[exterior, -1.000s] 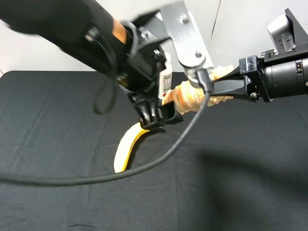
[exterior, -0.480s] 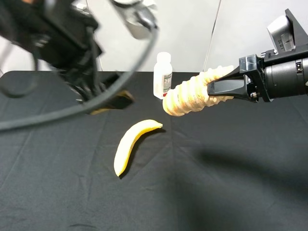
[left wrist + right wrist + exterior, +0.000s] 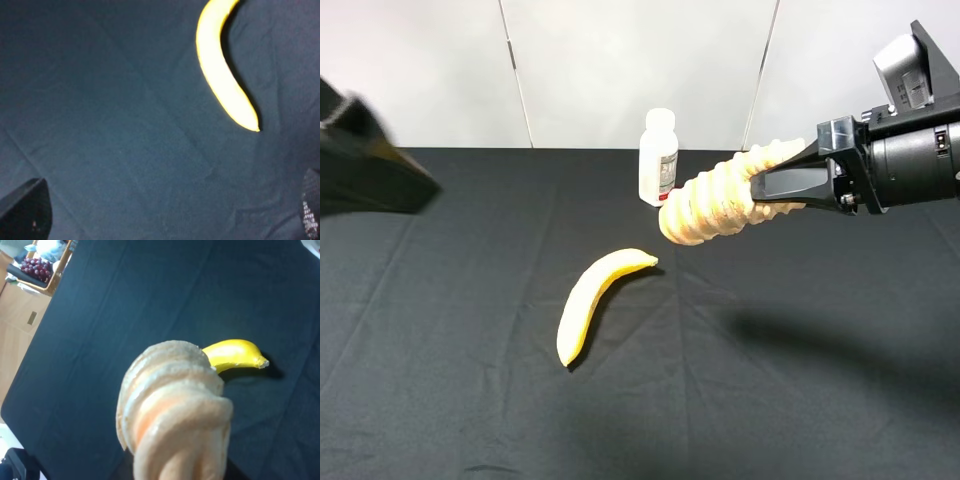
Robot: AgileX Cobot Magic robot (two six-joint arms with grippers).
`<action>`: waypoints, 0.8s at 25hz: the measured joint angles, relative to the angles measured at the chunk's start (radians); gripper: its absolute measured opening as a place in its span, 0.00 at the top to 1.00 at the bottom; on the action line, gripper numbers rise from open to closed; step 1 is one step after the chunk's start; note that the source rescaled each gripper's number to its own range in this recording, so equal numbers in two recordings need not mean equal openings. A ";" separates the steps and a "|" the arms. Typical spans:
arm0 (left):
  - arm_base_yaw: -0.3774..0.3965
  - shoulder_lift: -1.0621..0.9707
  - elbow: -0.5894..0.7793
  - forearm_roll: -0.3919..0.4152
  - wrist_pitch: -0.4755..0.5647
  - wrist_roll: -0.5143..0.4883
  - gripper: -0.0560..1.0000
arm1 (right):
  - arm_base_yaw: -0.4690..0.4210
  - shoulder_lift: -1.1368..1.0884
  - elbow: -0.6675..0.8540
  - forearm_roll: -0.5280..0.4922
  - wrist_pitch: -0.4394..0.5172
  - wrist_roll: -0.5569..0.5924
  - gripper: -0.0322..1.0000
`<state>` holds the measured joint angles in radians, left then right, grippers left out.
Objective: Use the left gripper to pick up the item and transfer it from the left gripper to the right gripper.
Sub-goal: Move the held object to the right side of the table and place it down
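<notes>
The right end effector clamps the tan, ridged spiral item in mid-air above the black-clothed surface, near a capped white bottle and smooth curved banana, while the left end effector gapes wide, empty.

Banana on cloth, bottle behind, item above

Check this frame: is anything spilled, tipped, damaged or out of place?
Nothing stands out. The tan, ridged spiral pastry roll is intact, held above the black tablecloth in the right hand. The yellow curved banana lies flat on the cloth, and the white plastic bottle stands upright farther back.
</notes>
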<state>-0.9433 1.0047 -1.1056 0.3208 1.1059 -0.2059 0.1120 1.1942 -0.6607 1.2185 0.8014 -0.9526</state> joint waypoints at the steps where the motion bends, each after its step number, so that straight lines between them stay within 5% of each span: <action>1: 0.000 -0.032 0.016 0.000 0.000 0.000 0.00 | 0.000 0.000 0.000 -0.002 0.002 0.001 0.95; 12: 0.000 -0.421 0.376 -0.112 -0.003 0.004 0.00 | 0.000 0.000 0.000 -0.058 0.011 0.049 0.95; 20: 0.000 -0.693 0.483 -0.129 -0.007 0.004 0.00 | 0.000 0.000 0.000 -0.080 0.011 0.059 0.95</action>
<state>-0.9433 0.3118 -0.6229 0.1918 1.0989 -0.2022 0.1120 1.1942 -0.6607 1.1386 0.8126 -0.8935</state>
